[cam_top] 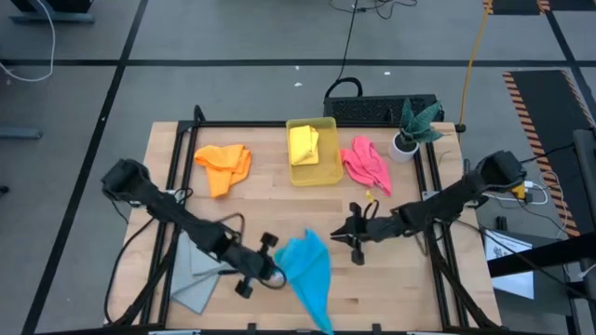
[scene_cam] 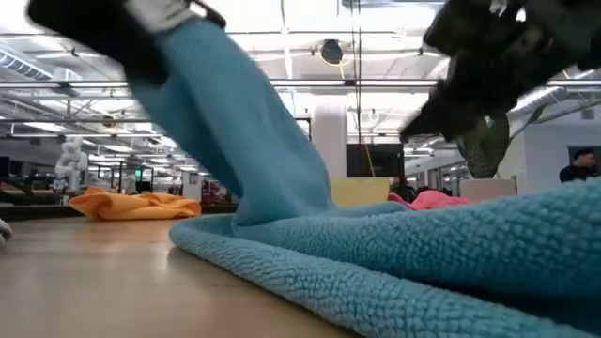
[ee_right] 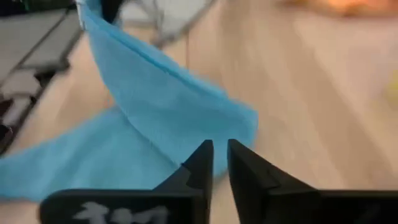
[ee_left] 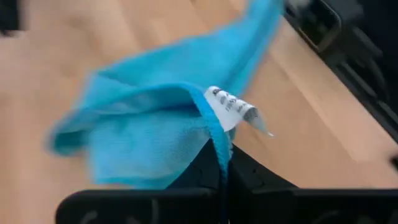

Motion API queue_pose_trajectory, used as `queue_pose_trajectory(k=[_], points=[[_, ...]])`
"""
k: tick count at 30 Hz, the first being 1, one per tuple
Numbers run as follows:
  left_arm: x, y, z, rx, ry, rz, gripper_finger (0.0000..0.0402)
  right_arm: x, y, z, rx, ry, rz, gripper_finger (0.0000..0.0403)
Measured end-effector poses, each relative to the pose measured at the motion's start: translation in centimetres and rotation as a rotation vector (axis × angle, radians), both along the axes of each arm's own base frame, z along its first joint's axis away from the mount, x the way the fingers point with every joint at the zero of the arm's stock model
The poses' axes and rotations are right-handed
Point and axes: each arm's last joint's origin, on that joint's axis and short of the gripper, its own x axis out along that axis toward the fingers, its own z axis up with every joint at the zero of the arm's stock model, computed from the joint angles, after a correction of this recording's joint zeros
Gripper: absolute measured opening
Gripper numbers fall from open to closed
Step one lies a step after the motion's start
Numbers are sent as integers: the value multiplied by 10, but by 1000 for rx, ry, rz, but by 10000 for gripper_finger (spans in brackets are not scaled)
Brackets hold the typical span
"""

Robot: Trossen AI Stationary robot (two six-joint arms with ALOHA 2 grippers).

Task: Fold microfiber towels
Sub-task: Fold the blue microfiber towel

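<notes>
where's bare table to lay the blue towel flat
Bare wood lies between the orange towel and the blue towel, in front of the yellow bin. The front right corner is bare too. Crowded: the back row with the pink towel, and front left, where the left gripper pinches the blue towel beside the grey towel.

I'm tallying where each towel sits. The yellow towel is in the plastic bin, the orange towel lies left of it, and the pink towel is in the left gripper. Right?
Not quite. The left gripper is shut on the blue towel, as the left wrist view shows. In the high view the pink towel lies on the table right of the plastic bin. The yellow towel is in the bin, and the orange towel lies left of it.
</notes>
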Motion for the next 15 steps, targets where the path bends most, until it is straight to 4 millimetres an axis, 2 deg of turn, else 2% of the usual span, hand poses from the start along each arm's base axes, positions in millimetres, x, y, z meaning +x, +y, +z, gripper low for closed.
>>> queue_pose_trajectory(k=[3, 6, 12, 15], points=[[0, -12, -22, -9, 75, -16, 8, 9, -5, -14, 21, 53, -1, 81], [1, -22, -35, -31, 109, 1, 11, 16, -9, -24, 27, 97, -19, 111], [-3, -35, -39, -62, 104, -16, 8, 34, -23, -28, 4, 110, -63, 151], [-2, -37, -36, -83, 73, -24, 14, 50, -31, -29, 28, 108, -7, 165]])
